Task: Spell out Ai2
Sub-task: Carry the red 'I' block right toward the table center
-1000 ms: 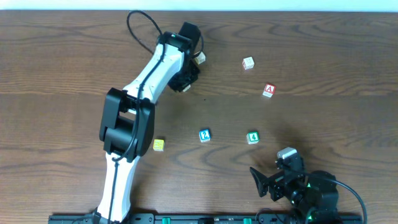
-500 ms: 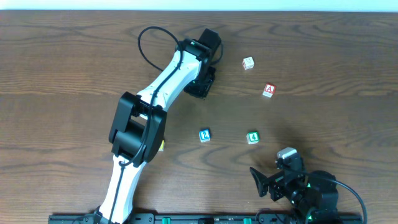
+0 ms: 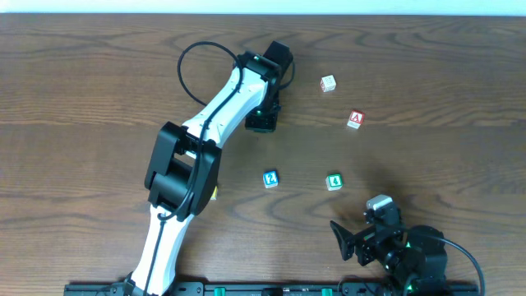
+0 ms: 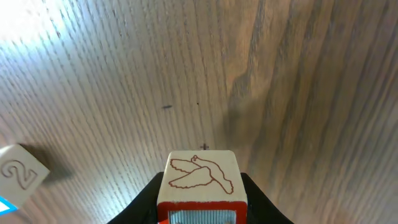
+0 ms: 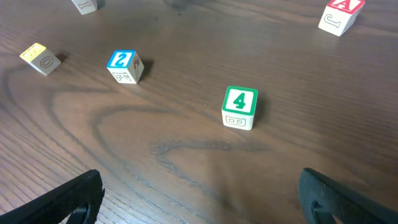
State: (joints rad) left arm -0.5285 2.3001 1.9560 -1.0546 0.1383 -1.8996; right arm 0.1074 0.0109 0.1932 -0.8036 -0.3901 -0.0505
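Note:
My left gripper [image 3: 261, 122] is shut on a white block with a red bird drawing [image 4: 202, 180] and holds it over the far middle of the table. The blue "2" block [image 3: 270, 178] lies nearer the front; it also shows at the left edge of the left wrist view [image 4: 18, 175]. The red "A" block [image 3: 355, 119] lies to the right of my left gripper and shows in the right wrist view [image 5: 339, 14]. My right gripper [image 3: 359, 222] is open and empty at the front right [image 5: 202, 205].
A green "4" block [image 3: 334, 182] sits right of the "2" block, in front of my right gripper [image 5: 239, 107]. A white block with red marks [image 3: 328, 83] lies at the back right. A yellow block [image 5: 40, 59] lies left, mostly hidden under the left arm overhead.
The left arm swung to the right with the bird block in its jaws, then turned slightly toward the front. The right arm has not moved.

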